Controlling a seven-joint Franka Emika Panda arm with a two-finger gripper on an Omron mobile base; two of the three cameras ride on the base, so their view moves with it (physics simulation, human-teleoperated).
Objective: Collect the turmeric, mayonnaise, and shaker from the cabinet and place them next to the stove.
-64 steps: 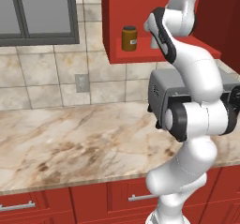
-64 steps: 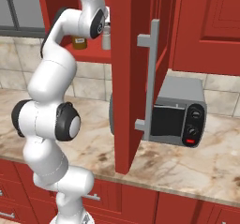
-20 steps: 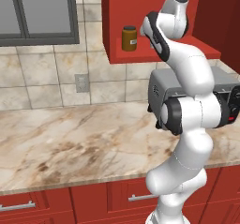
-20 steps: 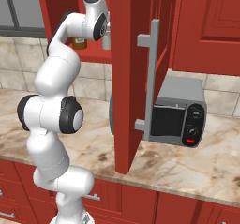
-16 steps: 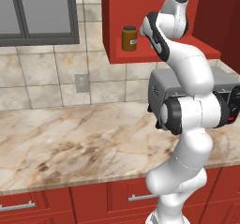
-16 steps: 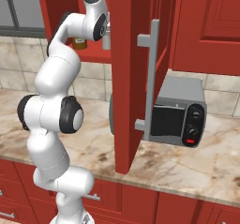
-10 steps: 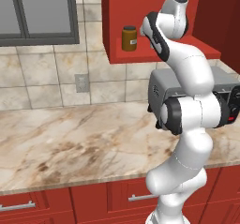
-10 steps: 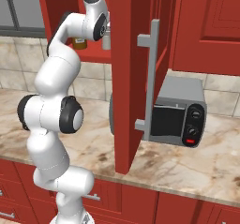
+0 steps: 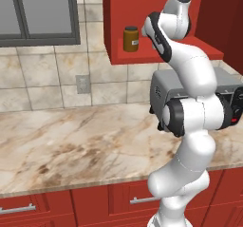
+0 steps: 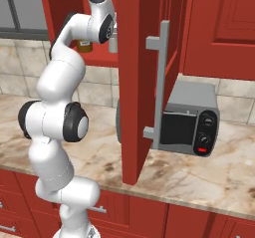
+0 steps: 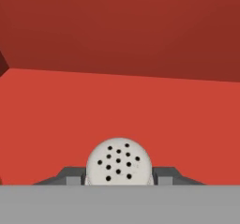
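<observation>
Shaker [image 11: 118, 161] sits on the cabinet [image 9: 171, 56] shelf with the gripper [image 11: 118, 174] clamped snug on its sides, so this looks like the pick step. Next move is probably lifting it straight out and heading for the stove. Turmeric [image 9: 130, 39] jar's on that shelf too, further left.

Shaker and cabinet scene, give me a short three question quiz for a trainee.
1. True or false: the fingers are shut on the shaker.
2. Which jar stands at the left of the cabinet shelf? A) turmeric B) mayonnaise
3. What grey appliance sits on the counter under the cabinet?

Key: 1 true; 2 A; 3 the toaster oven.
</observation>
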